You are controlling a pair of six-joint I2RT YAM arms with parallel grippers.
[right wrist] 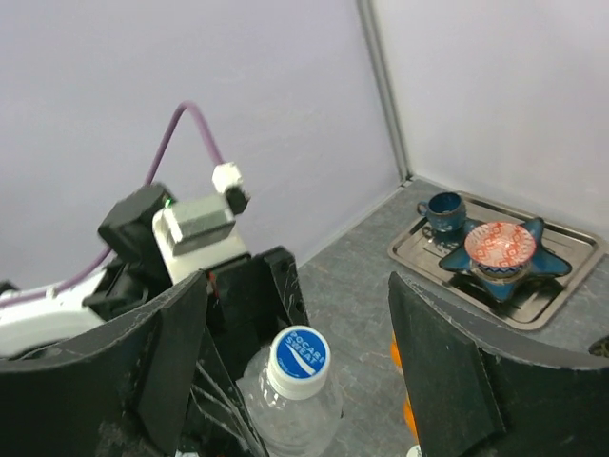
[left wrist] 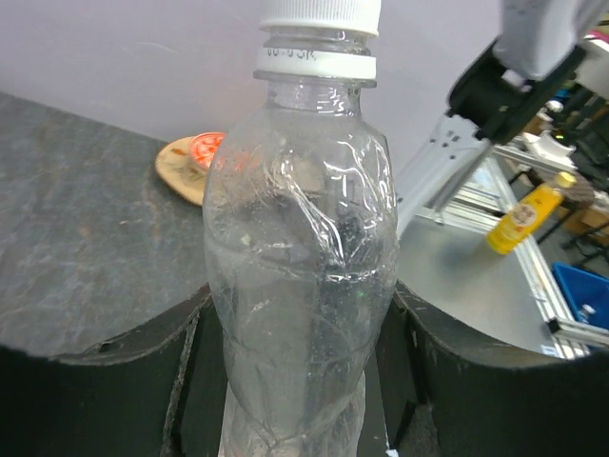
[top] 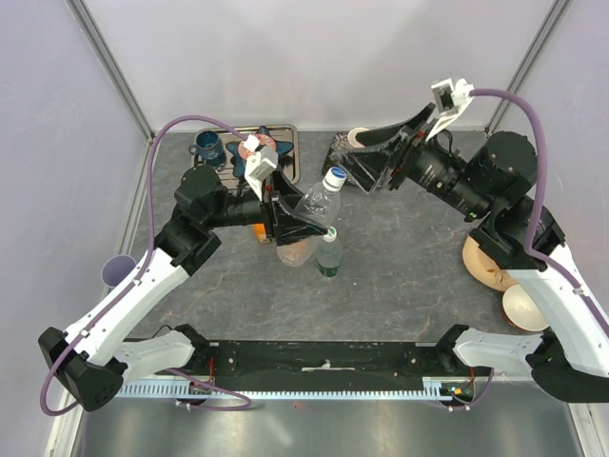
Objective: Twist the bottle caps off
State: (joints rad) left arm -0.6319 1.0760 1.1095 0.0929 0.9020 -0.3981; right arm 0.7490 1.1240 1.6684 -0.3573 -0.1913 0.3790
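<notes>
**Grey desk, lilac walls: cap parked between open fingers**

Grey desk [top: 400, 276] in a lilac-walled booth. The left end effector [top: 285, 221] is clenched around the belly of the colourless clear bottle [top: 312, 202], holding it tilted with the neck toward the right arm. The right end effector [top: 357, 164] is released with its fingers spread wide. The blue-and-white cap [right wrist: 298, 354], screwed on, sits between them, touching neither. The green-tinted bottle [top: 328, 255] stands upright just beside the tilted one.

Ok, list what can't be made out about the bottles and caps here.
Top view: orange plastic bottle mostly hidden under the left arm; cap unseen.
Left wrist view: colourless clear plastic bottle; its white-sided screw cap is cut by the top edge, its base by the bottom edge.
Top view: green-tinted clear plastic bottle; label too small to read.
</notes>
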